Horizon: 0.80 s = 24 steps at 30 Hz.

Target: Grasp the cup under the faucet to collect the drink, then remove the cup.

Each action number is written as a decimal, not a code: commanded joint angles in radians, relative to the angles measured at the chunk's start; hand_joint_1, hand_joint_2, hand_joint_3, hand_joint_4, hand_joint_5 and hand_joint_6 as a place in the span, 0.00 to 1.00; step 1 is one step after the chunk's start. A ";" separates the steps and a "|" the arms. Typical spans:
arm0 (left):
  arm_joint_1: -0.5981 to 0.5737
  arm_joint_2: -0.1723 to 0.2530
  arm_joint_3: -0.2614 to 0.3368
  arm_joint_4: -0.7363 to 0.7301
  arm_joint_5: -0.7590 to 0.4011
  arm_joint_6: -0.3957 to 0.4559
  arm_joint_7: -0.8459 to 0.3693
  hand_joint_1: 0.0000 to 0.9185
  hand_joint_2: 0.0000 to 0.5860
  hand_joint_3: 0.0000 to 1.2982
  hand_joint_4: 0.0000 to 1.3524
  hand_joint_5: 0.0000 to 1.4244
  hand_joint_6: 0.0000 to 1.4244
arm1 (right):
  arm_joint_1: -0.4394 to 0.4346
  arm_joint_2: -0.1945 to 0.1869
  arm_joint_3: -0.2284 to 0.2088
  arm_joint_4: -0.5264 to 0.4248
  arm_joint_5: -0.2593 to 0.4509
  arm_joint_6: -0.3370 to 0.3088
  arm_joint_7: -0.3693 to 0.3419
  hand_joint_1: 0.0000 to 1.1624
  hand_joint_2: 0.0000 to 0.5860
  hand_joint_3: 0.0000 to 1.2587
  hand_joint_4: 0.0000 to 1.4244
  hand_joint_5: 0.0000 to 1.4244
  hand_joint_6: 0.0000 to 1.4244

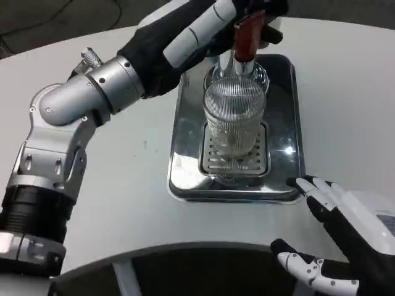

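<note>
A clear ribbed glass cup (234, 118) stands upright on the slotted drip grate (235, 159) of a shiny steel tray (185, 154), right below the faucet. The faucet has a red handle (248, 36) above a metal spout. My left hand (213, 24) reaches across from the left and is at the red handle; its fingers are dark and partly cut off by the top edge, so I cannot tell whether they grip the handle. My right hand (342, 237) hovers near the tray's front right corner with fingers spread, holding nothing, apart from the cup.
The white round table (123, 203) surrounds the tray. Its front edge curves across the bottom of the view, with dark floor beyond. My left forearm (92, 92) stretches over the table's left part.
</note>
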 commanded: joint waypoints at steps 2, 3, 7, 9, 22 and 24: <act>-0.019 0.015 -0.034 0.040 0.061 -0.046 -0.037 0.00 0.23 0.14 0.10 0.18 0.14 | 0.007 -0.002 -0.003 -0.006 0.010 0.000 -0.010 0.28 0.64 0.04 0.00 0.00 0.00; -0.020 0.018 -0.039 0.047 0.071 -0.056 -0.039 0.00 0.23 0.14 0.10 0.18 0.14 | 0.008 -0.002 -0.003 -0.005 0.010 0.000 -0.010 0.28 0.64 0.04 0.00 0.00 0.00; -0.024 0.032 -0.066 0.072 0.118 -0.116 -0.042 0.00 0.23 0.14 0.10 0.17 0.13 | 0.003 -0.002 -0.003 -0.002 0.015 0.002 -0.012 0.28 0.64 0.04 0.00 0.00 0.00; -0.026 0.037 -0.077 0.083 0.140 -0.147 -0.040 0.00 0.22 0.14 0.09 0.17 0.13 | 0.001 -0.002 -0.003 -0.001 0.017 0.002 -0.012 0.28 0.64 0.04 0.00 0.00 0.00; -0.035 0.049 -0.131 0.125 0.219 -0.262 -0.036 0.00 0.21 0.13 0.09 0.16 0.11 | -0.003 0.001 -0.023 -0.004 0.053 0.019 -0.018 0.28 0.64 0.04 0.00 0.00 0.00; -0.036 0.051 -0.134 0.128 0.228 -0.272 -0.031 0.00 0.21 0.13 0.09 0.16 0.11 | -0.005 0.003 -0.027 -0.004 0.065 0.024 -0.023 0.28 0.64 0.04 0.00 0.00 0.00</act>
